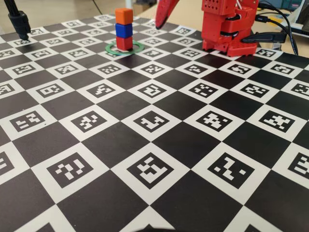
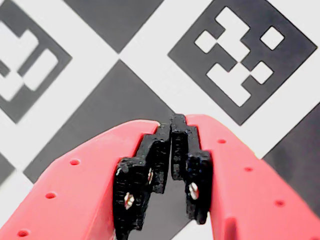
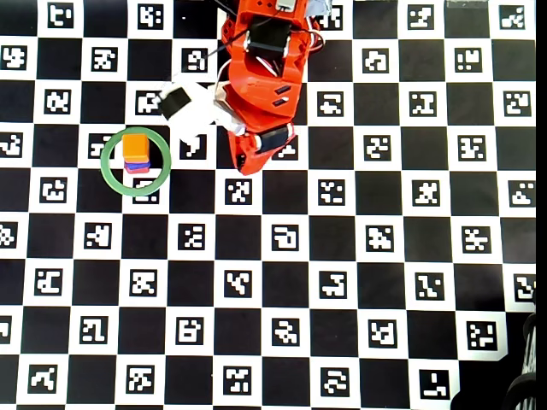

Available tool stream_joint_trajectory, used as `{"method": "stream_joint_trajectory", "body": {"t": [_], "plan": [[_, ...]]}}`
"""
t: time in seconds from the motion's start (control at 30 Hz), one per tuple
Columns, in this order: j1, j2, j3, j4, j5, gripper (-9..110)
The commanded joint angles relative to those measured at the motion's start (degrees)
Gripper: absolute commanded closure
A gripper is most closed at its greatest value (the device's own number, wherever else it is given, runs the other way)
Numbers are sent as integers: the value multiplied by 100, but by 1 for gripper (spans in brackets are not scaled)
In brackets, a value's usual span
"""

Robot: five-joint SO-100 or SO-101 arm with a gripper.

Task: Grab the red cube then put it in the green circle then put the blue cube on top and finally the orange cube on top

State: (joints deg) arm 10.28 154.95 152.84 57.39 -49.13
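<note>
The red cube [image 1: 124,43] sits inside the green circle [image 1: 137,47] at the far left of the board. The blue cube [image 1: 124,30] stands on it and the orange cube [image 1: 124,16] on top of that, in one upright stack. In the overhead view only the orange cube [image 3: 136,145] shows fully, inside the green circle [image 3: 104,161]. My gripper [image 1: 158,25] hangs to the right of the stack, apart from it, near the arm's base. In the wrist view the gripper [image 2: 171,125] is shut and empty, with only checkerboard below it.
The red arm base [image 1: 227,29] stands at the far edge with black cables [image 1: 277,24] to its right. A black stand leg [image 1: 19,21] is at the far left. A dark object [image 3: 523,389] sits at the overhead view's bottom right corner.
</note>
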Motion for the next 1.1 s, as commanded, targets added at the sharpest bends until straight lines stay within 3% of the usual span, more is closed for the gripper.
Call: {"method": "stream_joint_trajectory", "body": {"t": [0.0,1.07], "plan": [[-97,448,141,-246,-343,107],[-949,2777,2013,1151,-1406,107]]}}
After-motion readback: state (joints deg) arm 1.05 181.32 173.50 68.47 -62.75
